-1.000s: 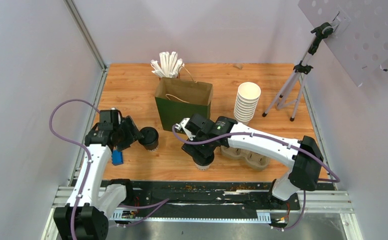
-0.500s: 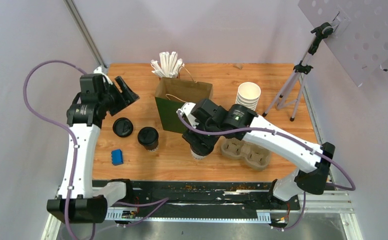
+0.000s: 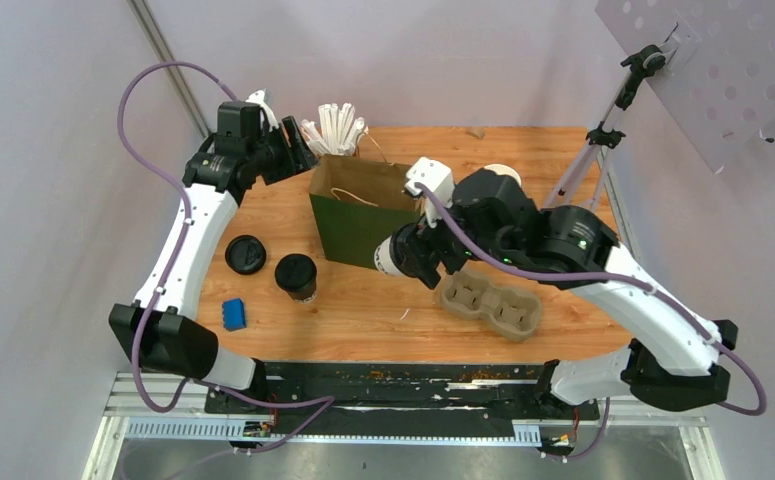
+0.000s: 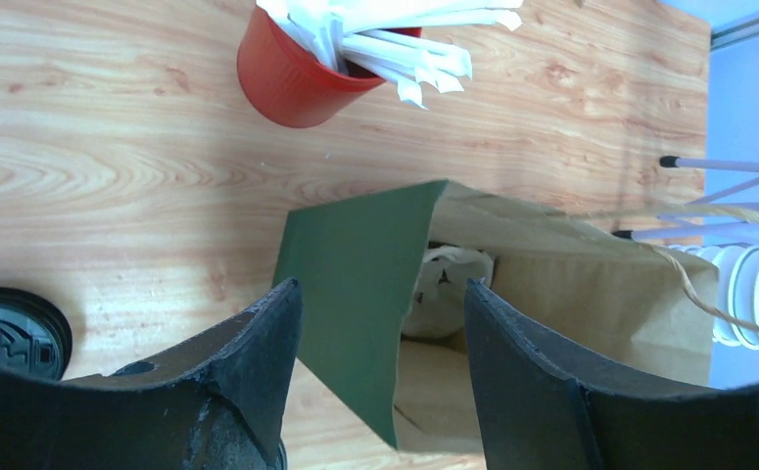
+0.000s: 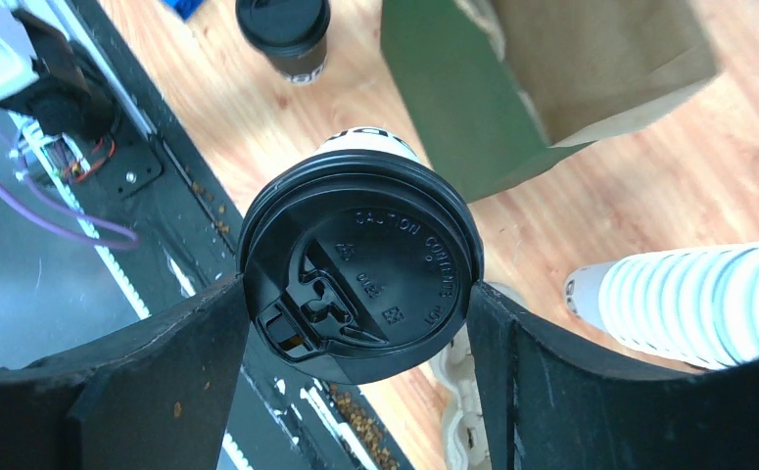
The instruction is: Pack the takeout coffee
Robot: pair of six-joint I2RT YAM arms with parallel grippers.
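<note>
Gripping the coffee cup (image 5: 360, 257) in my right pincer (image 5: 355, 299), I am holding it tilted just beside the green bag (image 3: 355, 225). My left pincer (image 4: 383, 304) is hanging open over the bag's edge.

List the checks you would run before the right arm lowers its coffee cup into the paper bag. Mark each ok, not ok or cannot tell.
1. Right gripper shut on the takeout coffee: ok.
2. Black lid on the held cup: ok.
3. Paper bag standing with its mouth open: ok.
4. Cup above the bag's mouth: not ok; it hangs tilted at the bag's near side.
5. Room inside the bag: cannot tell; a white item already lies in it.
6. Left gripper open and holding nothing: ok; it hovers by the bag's far-left rim.
</note>
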